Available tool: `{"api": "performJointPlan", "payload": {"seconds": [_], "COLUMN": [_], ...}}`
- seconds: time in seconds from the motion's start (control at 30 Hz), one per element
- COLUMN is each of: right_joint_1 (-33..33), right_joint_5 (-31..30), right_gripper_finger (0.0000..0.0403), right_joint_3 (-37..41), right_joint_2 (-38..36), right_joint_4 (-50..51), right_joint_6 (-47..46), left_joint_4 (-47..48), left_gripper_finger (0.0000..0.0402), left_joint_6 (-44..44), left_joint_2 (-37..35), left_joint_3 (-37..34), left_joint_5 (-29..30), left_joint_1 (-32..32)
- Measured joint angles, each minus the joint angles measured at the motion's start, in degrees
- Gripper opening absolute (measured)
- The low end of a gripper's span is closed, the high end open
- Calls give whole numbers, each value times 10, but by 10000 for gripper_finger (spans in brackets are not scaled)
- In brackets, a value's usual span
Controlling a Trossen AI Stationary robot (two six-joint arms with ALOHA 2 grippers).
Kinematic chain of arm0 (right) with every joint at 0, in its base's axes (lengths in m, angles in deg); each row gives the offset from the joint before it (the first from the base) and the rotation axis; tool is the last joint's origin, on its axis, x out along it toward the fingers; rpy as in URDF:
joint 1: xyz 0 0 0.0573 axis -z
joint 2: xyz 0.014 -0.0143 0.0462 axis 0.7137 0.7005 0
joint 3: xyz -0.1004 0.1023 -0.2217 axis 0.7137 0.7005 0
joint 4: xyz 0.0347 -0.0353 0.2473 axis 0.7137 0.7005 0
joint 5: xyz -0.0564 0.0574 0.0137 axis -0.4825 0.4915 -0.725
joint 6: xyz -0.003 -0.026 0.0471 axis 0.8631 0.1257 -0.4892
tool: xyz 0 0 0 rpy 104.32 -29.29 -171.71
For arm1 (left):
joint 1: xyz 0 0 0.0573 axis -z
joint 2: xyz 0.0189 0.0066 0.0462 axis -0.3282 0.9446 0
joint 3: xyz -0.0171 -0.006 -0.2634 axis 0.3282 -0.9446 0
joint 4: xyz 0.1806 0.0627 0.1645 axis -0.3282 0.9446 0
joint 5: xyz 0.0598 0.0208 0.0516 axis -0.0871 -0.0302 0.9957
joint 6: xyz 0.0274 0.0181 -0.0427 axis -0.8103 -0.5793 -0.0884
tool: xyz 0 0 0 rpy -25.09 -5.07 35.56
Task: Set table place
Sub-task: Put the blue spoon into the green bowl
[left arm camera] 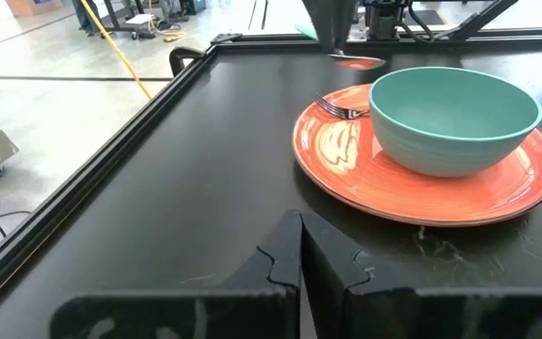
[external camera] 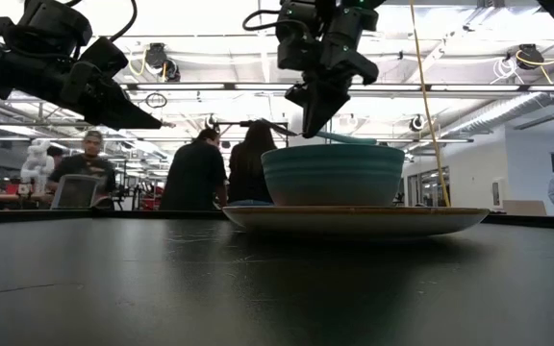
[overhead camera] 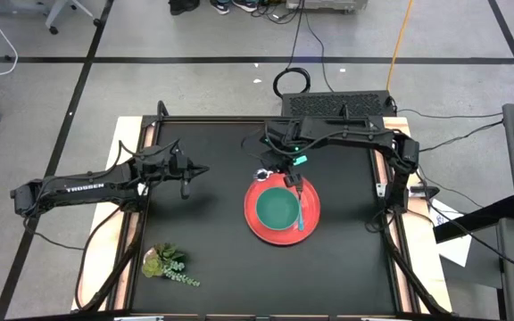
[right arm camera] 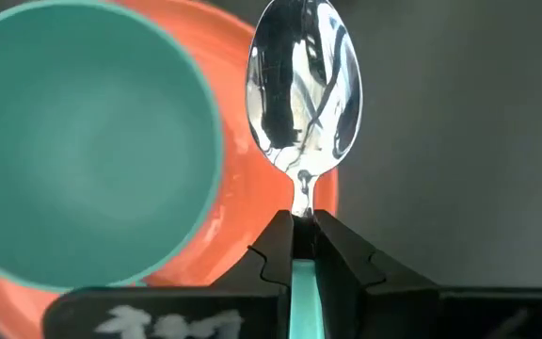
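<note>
Four pieces make up the place setting. Plate (overhead camera: 264,225), red, sits on the table (overhead camera: 212,259) right of centre. Bowl (overhead camera: 277,209), teal, stands upright on the plate, roughly centred. Fork (overhead camera: 302,214), blue handle, lies on the plate just beside the bowl, on the side toward the right arm; left wrist view shows its tines (left arm camera: 339,107) resting on the plate rim. Spoon (right arm camera: 301,94): teal handle pinched between the jaws of the right gripper (overhead camera: 291,181), metal scoop projecting past the fingertips. Right wrist view puts the scoop over the plate's edge, next to the bowl, partly over bare table. Low view shows the right gripper (external camera: 317,108) raised above the bowl's rim and pointing down; spoon clear of the plate there, as far as can be told.

Left gripper (overhead camera: 194,171) hovers over the table left of the plate, well apart from it, jaws pressed together on nothing.

Plant sprig (overhead camera: 166,264) lies near the table's front-left corner, apart from everything else.

People visible in the room behind the table in the low view.
</note>
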Motion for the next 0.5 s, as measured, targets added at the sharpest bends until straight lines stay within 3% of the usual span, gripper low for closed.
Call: {"api": "performJointPlan", "payload": {"seconds": [0.3, 0.5], "right_joint_1": [-21, -41], "right_joint_5": [-2, -88], "right_gripper_finger": [15, 15], "right_joint_3": [0, 0], "right_joint_2": [0, 0], "right_joint_4": [10, 35], "right_joint_6": [19, 45], "left_joint_4": [0, 0], "left_gripper_finger": [15, 15], "left_joint_6": [0, 0], "left_joint_2": [0, 0], "left_joint_3": [0, 0], "left_joint_5": [0, 0], "left_joint_1": [0, 0]}}
